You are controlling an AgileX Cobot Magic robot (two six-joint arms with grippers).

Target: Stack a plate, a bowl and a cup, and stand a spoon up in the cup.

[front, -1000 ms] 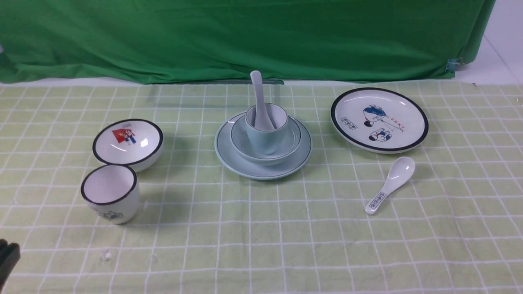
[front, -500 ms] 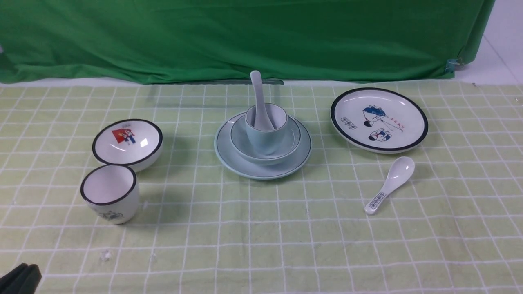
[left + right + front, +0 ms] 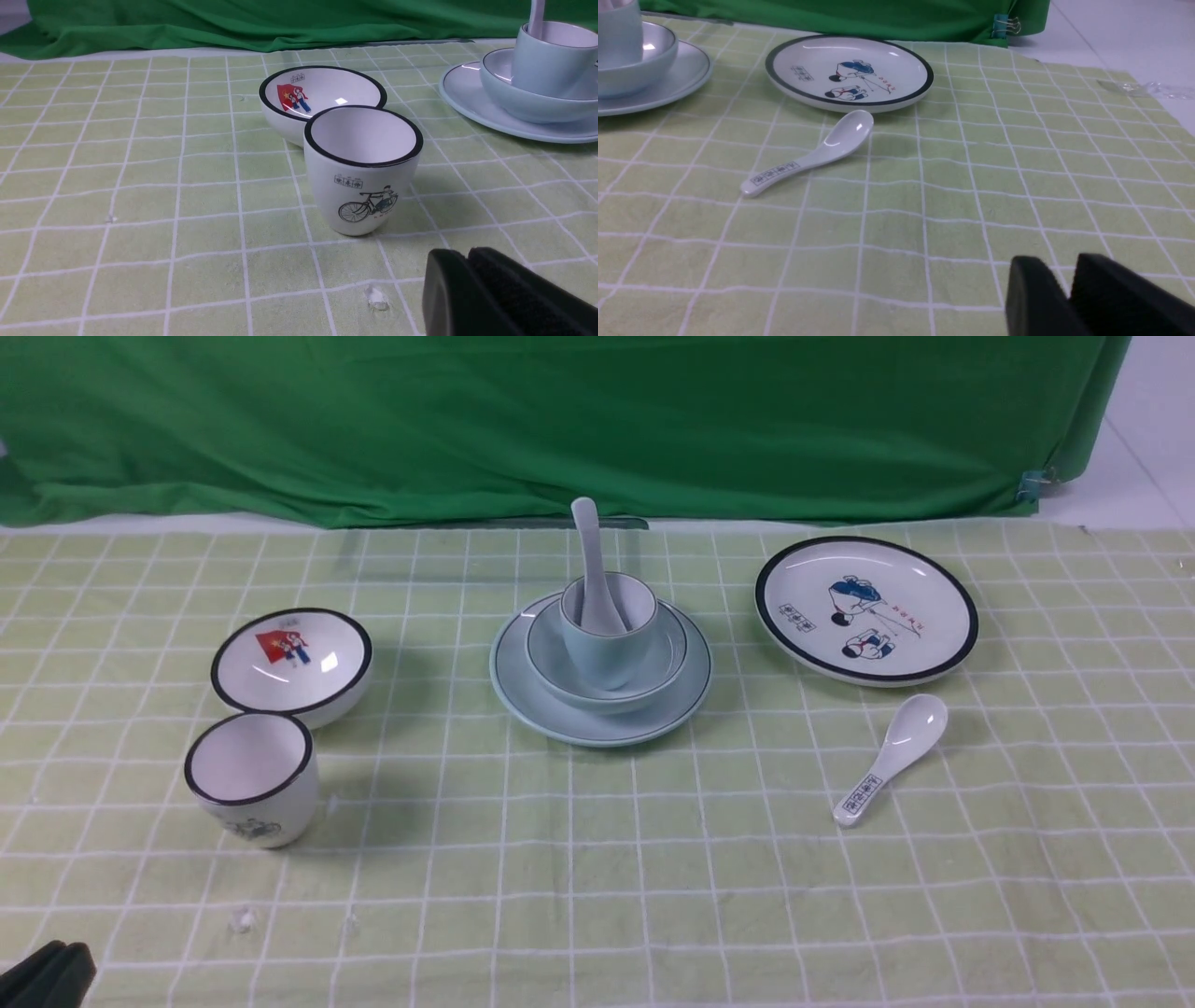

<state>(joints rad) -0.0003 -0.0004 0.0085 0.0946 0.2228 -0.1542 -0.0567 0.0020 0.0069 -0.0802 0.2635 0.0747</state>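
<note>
Stack complete mid-tabletop (image 3: pixel 579 896): plate (image 3: pixel 523 686) at base, bowl (image 3: pixel 551 663) on it, cup (image 3: pixel 602 649) in bowl, spoon (image 3: pixel 590 555) standing in cup, handle up, tilted slightly. Left tool (image 3: pixel 469 261) pressed together, empty, low at near left edge, stack well ahead and to its right. Black-rimmed cup (image 3: pixel 362 170) just ahead of it, pictured bowl (image 3: pixel 322 93) touching behind. Right tool (image 3: pixel 1066 289) slightly parted, pinching nothing; printed spoon (image 3: pixel 808 156) and cartoon plate (image 3: pixel 850 72) ahead of it.

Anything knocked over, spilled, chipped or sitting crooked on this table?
Nothing stands out. The cup sits upright in the bowl on the plate, with the spoon leaning inside the cup. The printed dishes look intact.
</note>
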